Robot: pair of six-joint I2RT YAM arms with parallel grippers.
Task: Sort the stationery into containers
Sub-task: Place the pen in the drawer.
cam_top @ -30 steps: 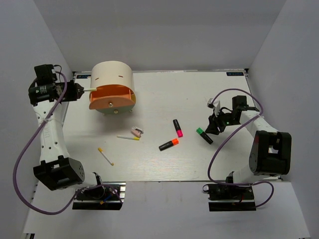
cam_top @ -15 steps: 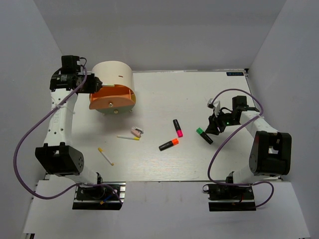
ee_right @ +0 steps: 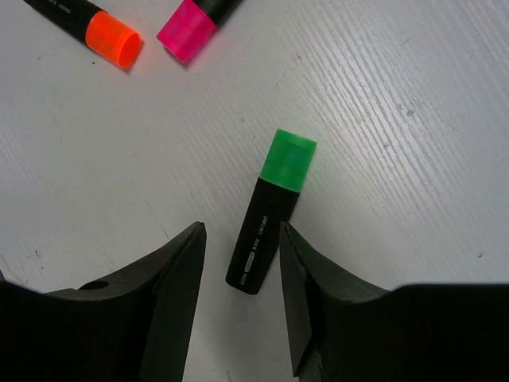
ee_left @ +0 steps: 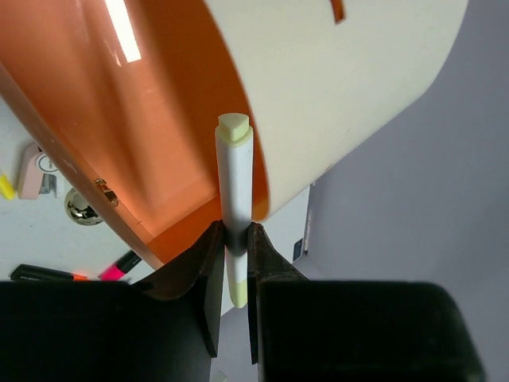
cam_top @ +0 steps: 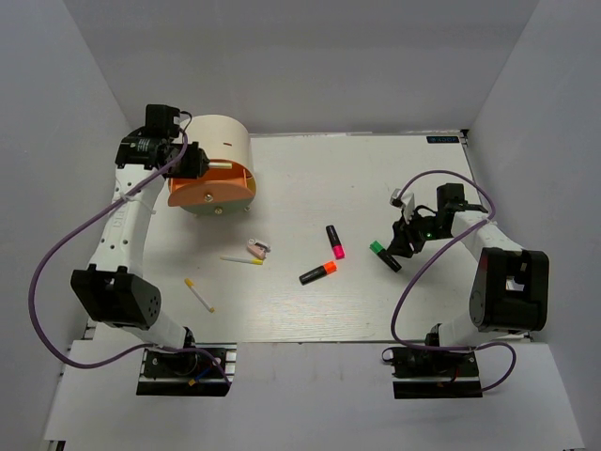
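My left gripper [ee_left: 235, 239] is shut on a thin pale stick [ee_left: 235, 179] and holds it at the open side of the cream drum organiser [cam_top: 214, 141], its tip against the orange inside [ee_left: 159, 119]. From above, that gripper [cam_top: 194, 162] is at the organiser's left edge. My right gripper [ee_right: 241, 231] is open, with the black end of the green-capped marker [ee_right: 266, 231] lying between its fingers on the table. The pink-capped marker [cam_top: 334, 241] and orange-capped marker [cam_top: 318, 272] lie mid-table.
Two more pale sticks [cam_top: 242, 260] [cam_top: 199, 295] and a pink-and-white clip [cam_top: 258, 248] lie on the white table in front of the organiser. Grey walls close in the left, right and back. Purple cables loop beside both arms.
The left arm has swung right from the left wall to the organiser, carrying the stick. The right arm and the loose stationery have not moved.
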